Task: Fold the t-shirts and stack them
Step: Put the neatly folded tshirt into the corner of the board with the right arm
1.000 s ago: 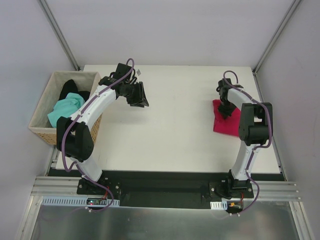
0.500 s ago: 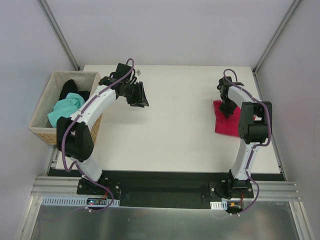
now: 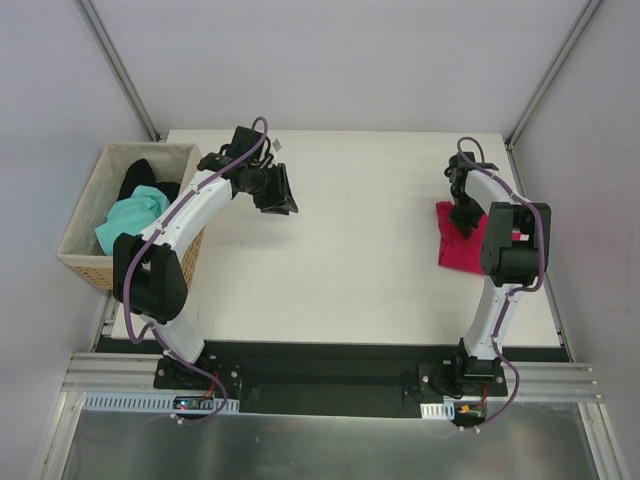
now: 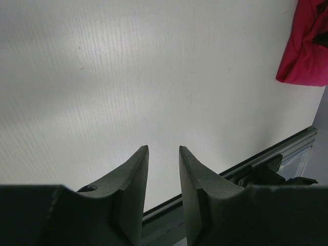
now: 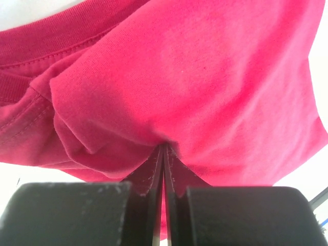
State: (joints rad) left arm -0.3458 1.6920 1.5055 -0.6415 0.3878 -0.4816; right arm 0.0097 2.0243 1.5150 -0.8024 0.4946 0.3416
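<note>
- The crimson t-shirt (image 3: 462, 248) lay folded into a small, roughly rectangular packet near the right edge of the surface (image 3: 350, 260), not spread flat; its cloth was bright pinkish-red, with a ribbed, stitched collar band showing in the right wrist view
- The right gripper (image 5: 164, 146) was clamped on a fold of that shirt, its two dark fingers pressed together with the red cloth puckered up at their tips
- From above, the right gripper sat on the far part of the packet, while the rest of the shirt trailed toward the near side beside the right arm
- The mint-green t-shirt (image 3: 130, 215) lay loosely wadded in the basket (image 3: 85, 262)
- The black t-shirt (image 3: 138, 177) was in the same basket, behind the green one and touching it, a dark lump whose shape I could not tell
- Three t-shirts were counted in all: one crimson on the surface, one mint-green and one black in the basket
- One tan woven basket stood at the left, just off the surface's left edge
- The left gripper (image 4: 163, 149) hung over the bare far-left part of the surface, well apart from all the shirts, its fingers a narrow gap apart and holding nothing
- Two arms and two grippers were in view
</note>
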